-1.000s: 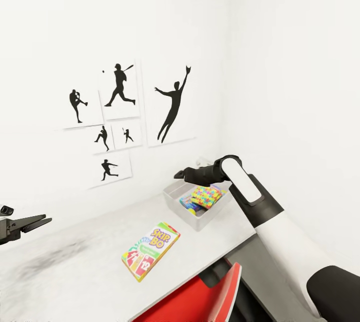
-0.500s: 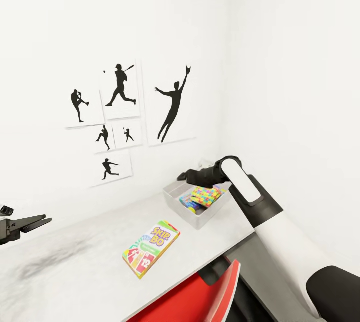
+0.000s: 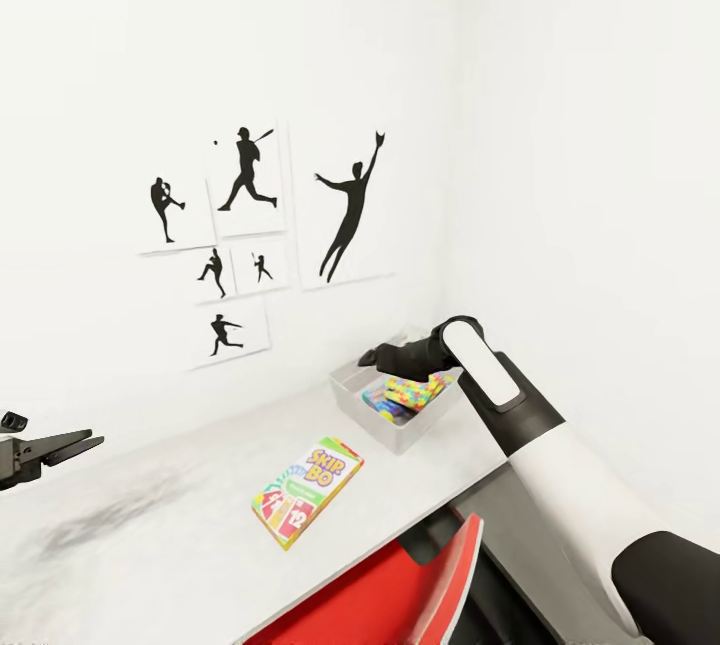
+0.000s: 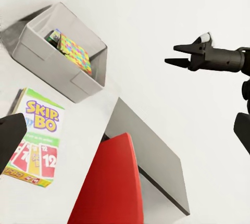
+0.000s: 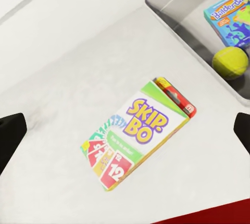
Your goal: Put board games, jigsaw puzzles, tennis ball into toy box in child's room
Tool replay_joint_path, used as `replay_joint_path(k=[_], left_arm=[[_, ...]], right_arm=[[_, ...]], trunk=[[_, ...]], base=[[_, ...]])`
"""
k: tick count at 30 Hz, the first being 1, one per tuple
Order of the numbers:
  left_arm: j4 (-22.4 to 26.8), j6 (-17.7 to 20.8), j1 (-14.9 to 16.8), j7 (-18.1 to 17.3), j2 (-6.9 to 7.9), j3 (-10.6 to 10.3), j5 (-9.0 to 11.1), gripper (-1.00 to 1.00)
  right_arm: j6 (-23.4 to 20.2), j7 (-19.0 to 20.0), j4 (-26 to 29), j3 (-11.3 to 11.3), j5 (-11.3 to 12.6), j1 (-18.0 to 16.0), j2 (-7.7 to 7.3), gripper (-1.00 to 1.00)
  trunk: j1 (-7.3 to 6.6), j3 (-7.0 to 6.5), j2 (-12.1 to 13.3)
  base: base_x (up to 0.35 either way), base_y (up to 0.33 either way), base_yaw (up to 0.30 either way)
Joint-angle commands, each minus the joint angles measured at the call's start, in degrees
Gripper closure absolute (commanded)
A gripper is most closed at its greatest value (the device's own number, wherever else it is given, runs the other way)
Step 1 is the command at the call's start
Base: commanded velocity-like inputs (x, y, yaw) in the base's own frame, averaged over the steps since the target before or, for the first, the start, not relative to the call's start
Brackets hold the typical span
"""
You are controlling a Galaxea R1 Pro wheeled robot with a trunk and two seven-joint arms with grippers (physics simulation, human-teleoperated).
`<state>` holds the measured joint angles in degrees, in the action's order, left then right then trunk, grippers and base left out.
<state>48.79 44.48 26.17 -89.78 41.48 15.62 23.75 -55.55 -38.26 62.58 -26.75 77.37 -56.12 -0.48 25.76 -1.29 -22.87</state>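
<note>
A: Skip-Bo box (image 3: pixel 307 491) position?
B: Flat on the table (image 3: pixel 150 515), just short of the toy box (image 3: pixel 385 421). The right gripper (image 3: pixel 366 358) hangs above the toy box's far rim, well apart from the Skip-Bo box, fingers spread.
A: Bin contents?
B: Multicoloured jigsaw puzzle (image 3: pixel 415 389) on top; the right wrist view adds a tennis ball (image 5: pixel 230 62) beside a blue board game (image 5: pixel 229 20).
A: Left gripper (image 3: pixel 75 445)?
B: Far left, above the table — whether it is spread I cannot tell. A red chair (image 3: pixel 400 590) stands against the table's near edge.
</note>
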Motion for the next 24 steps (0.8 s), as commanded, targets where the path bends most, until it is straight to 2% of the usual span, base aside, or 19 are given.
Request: replay_joint_path(k=[1,24], left_arm=[[0.0,0.6,0.0,-0.2,0.01,0.0,0.0,-1.0],[0.0,0.6,0.0,-0.2,0.01,0.0,0.0,-1.0]], right_arm=[[0.1,-0.6,0.0,-0.1,0.6,0.0,-0.05,-1.0],[0.1,-0.6,-1.4,0.0,0.5,-0.1,-0.05,-1.0]], trunk=[[0.02,0.05,0.0],[0.02,0.92,0.0]], base=[[-0.008,0.004,0.059],[-0.001,0.026,0.024]])
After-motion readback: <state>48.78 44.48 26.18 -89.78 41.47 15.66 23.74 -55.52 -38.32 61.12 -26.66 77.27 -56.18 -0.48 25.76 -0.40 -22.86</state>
